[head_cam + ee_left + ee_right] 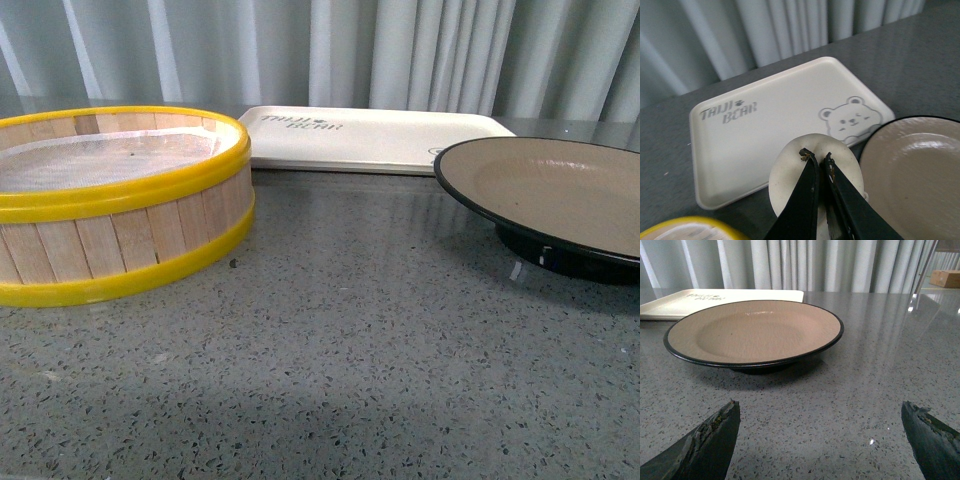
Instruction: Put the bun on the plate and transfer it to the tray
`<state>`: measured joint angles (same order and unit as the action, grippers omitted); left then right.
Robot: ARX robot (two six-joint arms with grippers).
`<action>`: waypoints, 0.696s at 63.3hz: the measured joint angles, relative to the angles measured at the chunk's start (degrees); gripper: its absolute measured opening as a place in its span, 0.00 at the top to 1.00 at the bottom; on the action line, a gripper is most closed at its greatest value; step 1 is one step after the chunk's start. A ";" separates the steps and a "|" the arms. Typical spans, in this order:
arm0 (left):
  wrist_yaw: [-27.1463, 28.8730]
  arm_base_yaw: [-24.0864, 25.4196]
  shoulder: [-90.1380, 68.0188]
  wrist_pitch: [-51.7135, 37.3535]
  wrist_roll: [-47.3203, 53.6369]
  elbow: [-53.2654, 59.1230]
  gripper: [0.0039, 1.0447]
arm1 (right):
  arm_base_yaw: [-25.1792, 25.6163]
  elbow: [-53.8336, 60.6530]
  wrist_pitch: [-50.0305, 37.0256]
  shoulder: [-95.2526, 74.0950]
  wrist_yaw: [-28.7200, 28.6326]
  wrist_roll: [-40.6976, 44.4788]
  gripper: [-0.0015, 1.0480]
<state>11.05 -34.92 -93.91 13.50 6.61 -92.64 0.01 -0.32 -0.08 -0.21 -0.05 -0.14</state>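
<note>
In the left wrist view my left gripper is shut on the white bun, holding it in the air above the gap between the tray and the plate. The cream tray carries dark lettering and a bear drawing. The tan plate with its black rim stands at the right of the front view, with the tray behind it. Neither arm shows in the front view. In the right wrist view my right gripper is open low over the counter, a short way in front of the plate, with nothing between its fingers.
A yellow-rimmed wooden steamer basket stands at the left on the speckled grey counter; its rim edge also shows as the yellow rim in the left wrist view. Pale curtains hang along the back. A cardboard box sits far off.
</note>
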 joint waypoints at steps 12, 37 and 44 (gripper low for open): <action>0.42 -8.59 -9.57 0.81 1.14 -5.79 0.97 | 0.00 0.00 0.00 0.00 0.00 0.00 0.08; -0.28 -14.67 -17.14 1.33 1.11 -10.12 0.97 | 0.00 0.00 0.00 0.00 0.00 0.00 0.08; 0.22 -15.17 -19.23 1.27 1.29 -11.54 0.97 | 0.00 0.00 0.00 0.00 0.00 0.00 0.08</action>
<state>11.27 -50.09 -113.14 14.76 7.90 -104.18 0.01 -0.32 -0.08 -0.21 -0.05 -0.14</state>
